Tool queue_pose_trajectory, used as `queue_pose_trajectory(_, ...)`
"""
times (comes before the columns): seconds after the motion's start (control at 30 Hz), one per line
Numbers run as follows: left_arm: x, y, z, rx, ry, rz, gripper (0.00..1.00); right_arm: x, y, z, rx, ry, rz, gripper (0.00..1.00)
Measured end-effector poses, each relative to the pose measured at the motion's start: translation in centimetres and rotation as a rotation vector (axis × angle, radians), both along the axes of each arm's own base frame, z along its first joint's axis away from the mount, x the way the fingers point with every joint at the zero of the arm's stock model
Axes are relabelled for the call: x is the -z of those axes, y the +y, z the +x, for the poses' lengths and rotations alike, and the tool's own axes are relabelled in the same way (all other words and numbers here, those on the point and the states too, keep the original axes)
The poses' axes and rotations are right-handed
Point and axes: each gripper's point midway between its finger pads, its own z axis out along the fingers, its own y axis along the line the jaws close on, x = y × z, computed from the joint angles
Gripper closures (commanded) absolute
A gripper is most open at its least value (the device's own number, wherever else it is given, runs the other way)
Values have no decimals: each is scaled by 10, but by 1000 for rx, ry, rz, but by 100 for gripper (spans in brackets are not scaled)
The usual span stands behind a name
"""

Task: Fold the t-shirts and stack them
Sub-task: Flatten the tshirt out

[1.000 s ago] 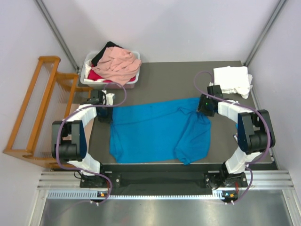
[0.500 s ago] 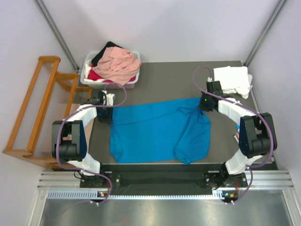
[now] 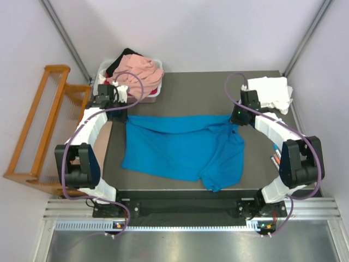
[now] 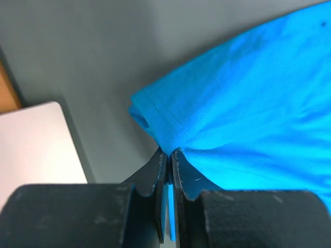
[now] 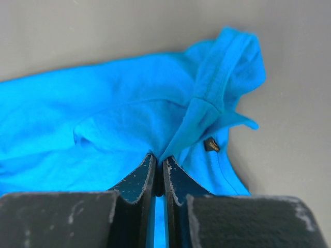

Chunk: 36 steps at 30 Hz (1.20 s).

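- Pale, evenly lit walls (image 3: 191,33) close in the cell.
- A dark grey table (image 3: 191,93) fills the middle.
- A wooden slatted rack (image 3: 57,70) stands to its left.
- A brushed metal plate (image 3: 180,245) lies in front.

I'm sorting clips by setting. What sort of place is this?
Probably a robot lab cell, not a home: plain panels around a table, a metal rail at its near edge, a tub of tees.

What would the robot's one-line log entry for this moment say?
step: laying out blue t-shirt | left gripper: shut on its far-left corner | right gripper: shut on its far-right edge | folded: not yet
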Motion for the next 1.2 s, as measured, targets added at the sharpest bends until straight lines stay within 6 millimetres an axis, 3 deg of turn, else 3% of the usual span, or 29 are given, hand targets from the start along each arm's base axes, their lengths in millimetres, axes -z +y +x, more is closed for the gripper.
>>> queue_pose_trajectory(0.13, -19, -3, 2, 11, -42, -11, 89, -14, 2, 5, -6, -36, 4, 99)
queue_pose_trajectory(0.27, -9, -4, -7, 14, -8, -9, 89, -15, 2, 5, -7, -34, 3, 99)
queue_pose_trajectory(0.4, 6, -4, -20, 23, 45, -5, 77, -13, 1, 3, -7, -26, 1, 100)
queue_pose_trajectory(0.83, 11, -3, -24, 31, 57, 0, 80, -13, 1, 3, -7, -27, 2, 100)
queue_pose_trajectory(1.0, 21, -4, -30, 33, 80, -1, 62, -13, 1, 3, -7, -27, 2, 100)
queue_pose_trajectory(1.2, 55, -4, -57, 26, 179, -4, 51, -13, 1, 3, -7, -26, 2, 100)
